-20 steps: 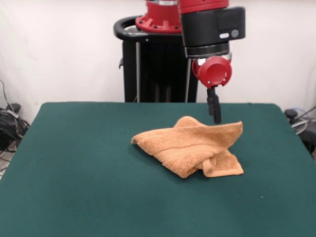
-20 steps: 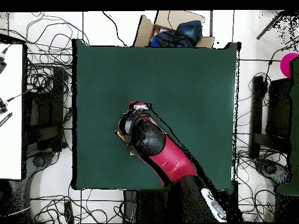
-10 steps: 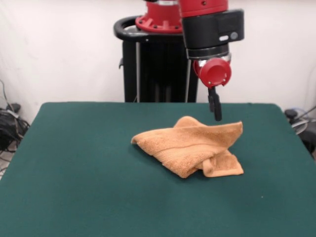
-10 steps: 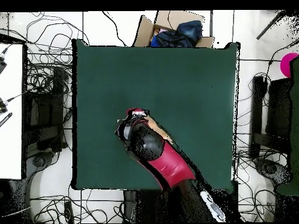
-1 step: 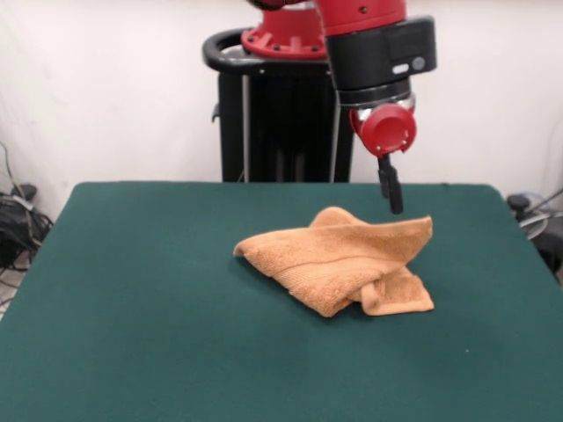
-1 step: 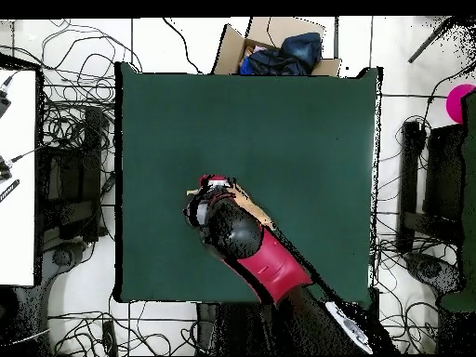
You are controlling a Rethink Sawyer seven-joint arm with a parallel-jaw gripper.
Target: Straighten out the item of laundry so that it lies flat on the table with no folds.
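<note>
Towel [image 5: 339,264] first: you have it bunched near the middle of the table [image 5: 132,290], a little to the right of centre in the front view. It is folded over itself in a rough wedge. 1 point reaches left, a raised edge runs along the top to a corner at upper right, and a smaller flap sticks out at lower right, lying flat on the felt. A woven band shows as a faint ridge across the upper layer. A small hump rises at the towel's far edge, just left of the pincer.

Your gripper [image 5: 393,192] hangs well above the towel's upper right corner, with a sliver of table visible under its tip, so it is not touching the cloth. Only 1 dark, narrow shape shows below the red wrist, and you cannot tell from either view whether the fingers are spread or pressed together.

For room to move, you have wide bare felt on every side: a broad stretch to the left, a deep stretch in front, and a narrower strip to the right edge. In the overhead view the arm [image 6: 251,246] covers most of the towel, with only slivers of cloth showing beside it.

A cardboard box [image 6: 274,46] sits off the table's far edge.
</note>
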